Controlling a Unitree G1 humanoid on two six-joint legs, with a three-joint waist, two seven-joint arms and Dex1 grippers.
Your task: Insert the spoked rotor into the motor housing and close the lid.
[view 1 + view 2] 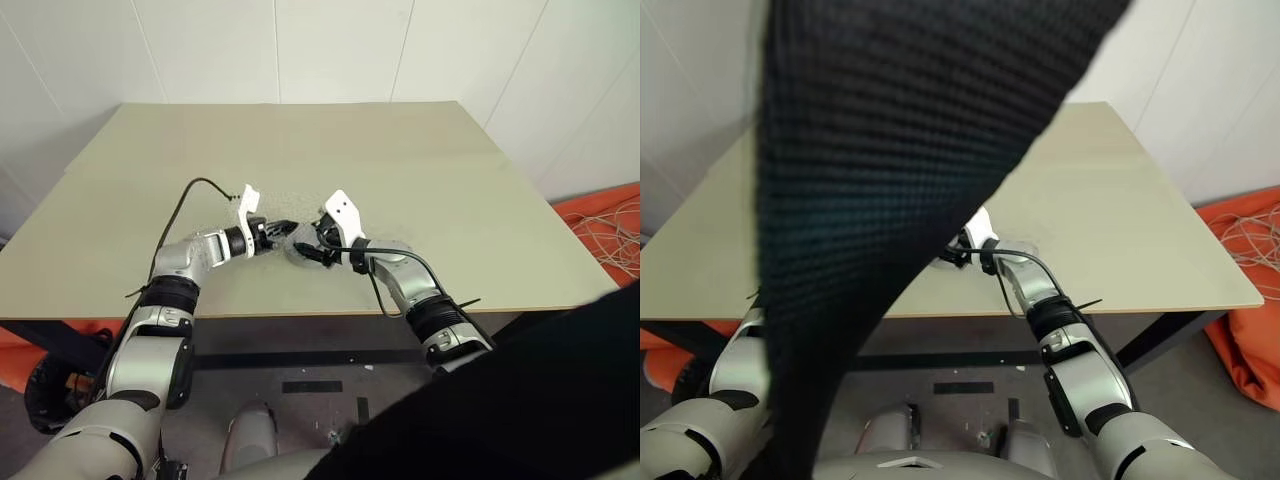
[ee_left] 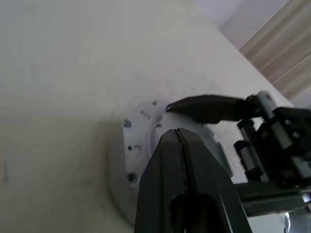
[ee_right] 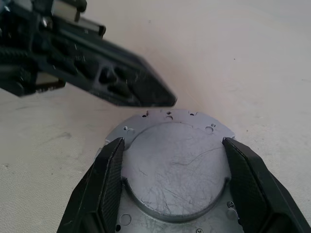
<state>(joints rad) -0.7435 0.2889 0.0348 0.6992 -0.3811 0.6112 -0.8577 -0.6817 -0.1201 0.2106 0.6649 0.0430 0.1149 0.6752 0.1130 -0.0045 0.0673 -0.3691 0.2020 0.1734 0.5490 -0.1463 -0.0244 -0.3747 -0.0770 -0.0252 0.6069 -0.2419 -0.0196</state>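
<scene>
Right wrist view: right gripper (image 3: 174, 182) straddles the lid (image 3: 175, 170), jaws spread; left gripper (image 3: 163, 99), jaws pressed together, hovers at its 11 o'clock edge.

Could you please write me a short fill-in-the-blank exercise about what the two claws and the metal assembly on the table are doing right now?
1. The left claw has its fingers pressed ____.
2. The right claw straddles the lid, one finger on each ____ of its domed face.
3. The face of the lid turned up is coloured ____.
4. The assembly rests on the beige ____.

Missing words: together; side; silver-grey; table
</scene>
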